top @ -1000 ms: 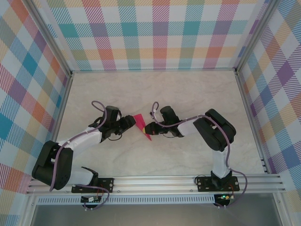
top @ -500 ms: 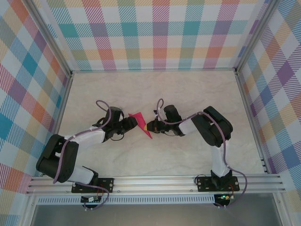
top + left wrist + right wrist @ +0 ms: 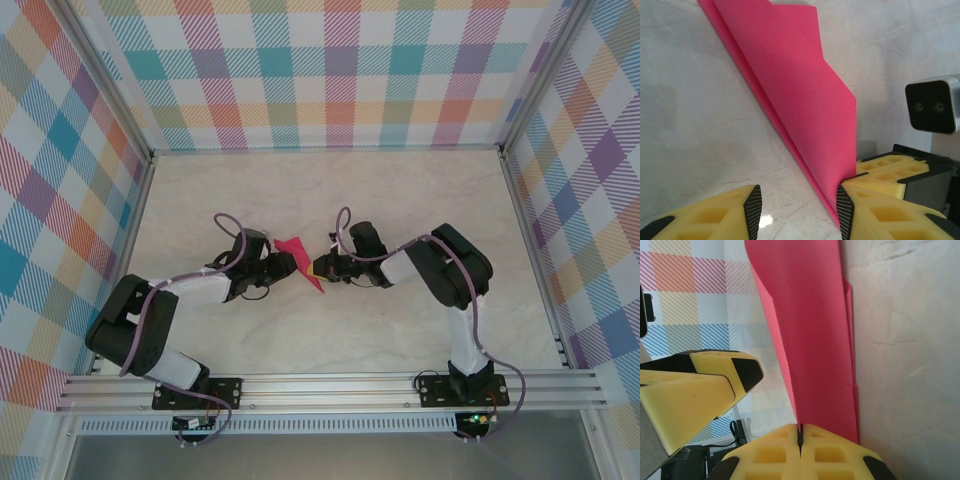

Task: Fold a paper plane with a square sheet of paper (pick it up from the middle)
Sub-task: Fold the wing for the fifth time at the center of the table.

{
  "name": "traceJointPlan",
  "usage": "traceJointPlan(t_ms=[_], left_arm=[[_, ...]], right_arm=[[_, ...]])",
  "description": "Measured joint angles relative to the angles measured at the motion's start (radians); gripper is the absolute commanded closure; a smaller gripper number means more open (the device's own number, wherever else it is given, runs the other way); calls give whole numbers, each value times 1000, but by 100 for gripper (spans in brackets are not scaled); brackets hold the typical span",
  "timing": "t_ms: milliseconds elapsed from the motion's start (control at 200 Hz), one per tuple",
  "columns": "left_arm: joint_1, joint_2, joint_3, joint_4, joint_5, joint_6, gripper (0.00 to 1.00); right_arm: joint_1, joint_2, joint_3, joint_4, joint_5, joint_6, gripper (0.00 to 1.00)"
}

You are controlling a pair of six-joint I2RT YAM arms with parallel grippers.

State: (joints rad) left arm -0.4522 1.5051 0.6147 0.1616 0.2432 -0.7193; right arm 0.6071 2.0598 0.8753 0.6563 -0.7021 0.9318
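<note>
The sheet of paper [image 3: 296, 246], bright pink-red, is folded into a narrow pointed dart and stands on edge above the marble table between the two grippers. My right gripper [image 3: 319, 268] is shut on its near end, and the jaws [image 3: 801, 432] pinch the layered paper [image 3: 810, 335]. My left gripper [image 3: 288, 263] reaches in from the left and stands open around the lower edge of the paper [image 3: 800, 90]. The fold leans against its right pad [image 3: 844, 212], and a gap of bare table separates it from the left pad [image 3: 753, 212].
Plaid walls [image 3: 340, 70] and aluminium rails [image 3: 330, 385] enclose the marble table [image 3: 400, 200]. The right arm's fingers [image 3: 890, 170] and wrist camera [image 3: 932, 106] sit close beside my left gripper. Free table surface lies behind and to both sides.
The left gripper has moved right onto the paper while its jaws narrowed. The right gripper, still shut on the paper, has shifted slightly back and right.
</note>
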Motion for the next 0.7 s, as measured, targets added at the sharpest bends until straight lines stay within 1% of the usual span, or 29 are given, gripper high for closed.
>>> traceJointPlan(t_ms=[355,700], left_arm=[[-10,57,23,69,-20,2,70],[-12,98,31,139,-12,3,76]], right_arm=[[-15,17,4,-2,-16,42,100],[-25,23,6,10,-29,82,100]])
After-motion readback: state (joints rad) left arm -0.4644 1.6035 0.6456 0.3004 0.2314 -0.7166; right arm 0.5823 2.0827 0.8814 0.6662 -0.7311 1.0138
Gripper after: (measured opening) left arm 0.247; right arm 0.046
